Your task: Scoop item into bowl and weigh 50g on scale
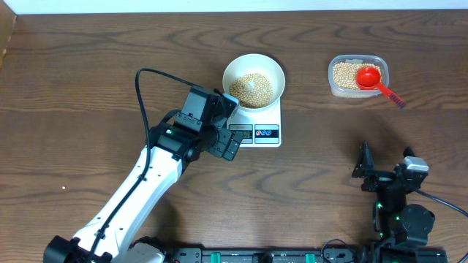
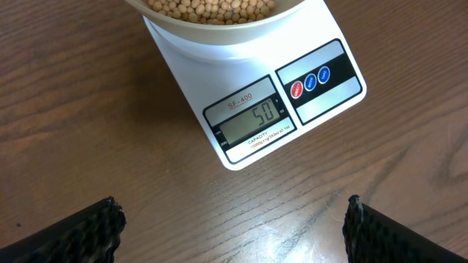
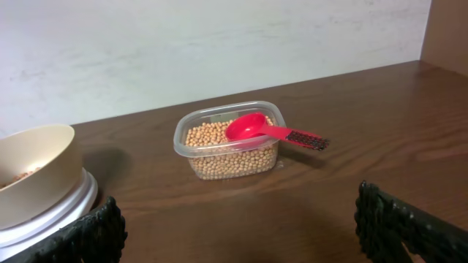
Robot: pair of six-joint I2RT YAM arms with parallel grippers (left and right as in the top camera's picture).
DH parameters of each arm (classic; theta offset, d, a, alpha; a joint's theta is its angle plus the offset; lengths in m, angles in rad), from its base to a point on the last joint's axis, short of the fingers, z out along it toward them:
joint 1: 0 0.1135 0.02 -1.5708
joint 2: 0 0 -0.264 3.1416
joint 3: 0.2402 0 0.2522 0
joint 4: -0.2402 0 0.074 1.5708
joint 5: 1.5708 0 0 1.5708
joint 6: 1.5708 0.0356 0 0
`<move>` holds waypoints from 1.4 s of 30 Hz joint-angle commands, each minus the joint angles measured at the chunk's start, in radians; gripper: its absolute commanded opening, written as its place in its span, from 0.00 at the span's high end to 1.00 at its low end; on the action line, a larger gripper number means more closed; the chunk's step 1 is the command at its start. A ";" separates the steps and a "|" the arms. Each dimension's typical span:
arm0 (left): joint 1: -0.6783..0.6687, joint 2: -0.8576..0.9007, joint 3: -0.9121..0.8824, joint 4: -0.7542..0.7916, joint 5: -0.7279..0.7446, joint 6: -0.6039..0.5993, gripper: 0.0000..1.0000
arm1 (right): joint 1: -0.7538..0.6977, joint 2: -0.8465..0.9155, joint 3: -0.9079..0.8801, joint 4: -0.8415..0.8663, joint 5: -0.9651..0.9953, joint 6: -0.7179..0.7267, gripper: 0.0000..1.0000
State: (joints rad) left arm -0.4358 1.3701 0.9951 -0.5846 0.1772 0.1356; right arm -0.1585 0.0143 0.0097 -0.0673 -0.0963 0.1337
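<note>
Overhead: white bowl seated on the scale, toward the far edge of the tabletop, roughly midway between the left and right edges. Inside the bowl, a heap of tan-yellow beans covering the bottom. At the scale's near-left corner, the left gripper, fingers spread wide and holding nothing, one finger beside the bowl's rim, the other by the scale's front. Unclear whether either finger is touching bowl or scale. Toward the far right corner, well apart from the scale, a clear plastic container with more beans of the same kind. Red scoop resting on those beans, cup inside the container, handle out over the rim and slanting toward the right edge. Close to the near edge by the right corner, the right gripper, well apart from container and scale.

Left wrist: front of the scale just beyond the open fingertips, grey display reading 50, one red button and two blue buttons beside it, bowl wall and beans at the top.

Right wrist: fingers parted wide and empty, container and scoop ahead on the wood, bowl and scale at the left.
</note>
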 commanded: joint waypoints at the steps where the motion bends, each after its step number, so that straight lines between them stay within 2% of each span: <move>1: -0.002 0.003 0.010 -0.002 -0.006 0.014 0.02 | 0.013 -0.009 -0.004 -0.001 0.008 0.015 0.01; 14: -0.002 -0.008 0.010 -0.001 -0.006 0.014 0.02 | 0.013 -0.009 -0.004 -0.001 0.008 0.015 0.01; 19: -0.001 -0.110 0.009 0.010 -0.018 0.014 0.02 | 0.013 -0.009 -0.004 -0.001 0.008 0.015 0.01; 23: 0.012 -0.217 -0.011 0.083 -0.084 0.014 0.02 | 0.013 -0.009 -0.004 -0.001 0.008 0.015 0.01; 33: 0.244 -0.465 -0.182 0.367 -0.114 0.013 0.02 | 0.013 -0.009 -0.004 -0.001 0.008 0.015 0.01; 36: 0.331 -0.590 -0.293 0.458 -0.114 0.013 0.02 | 0.013 -0.009 -0.004 -0.001 0.008 0.015 0.01; 42: 0.441 -0.791 -0.485 0.542 -0.107 -0.014 0.02 | 0.013 -0.009 -0.004 -0.001 0.008 0.015 0.01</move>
State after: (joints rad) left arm -0.0463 0.6682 0.5980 -0.0700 0.0723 0.1349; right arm -0.1585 0.0116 0.0097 -0.0673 -0.0959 0.1337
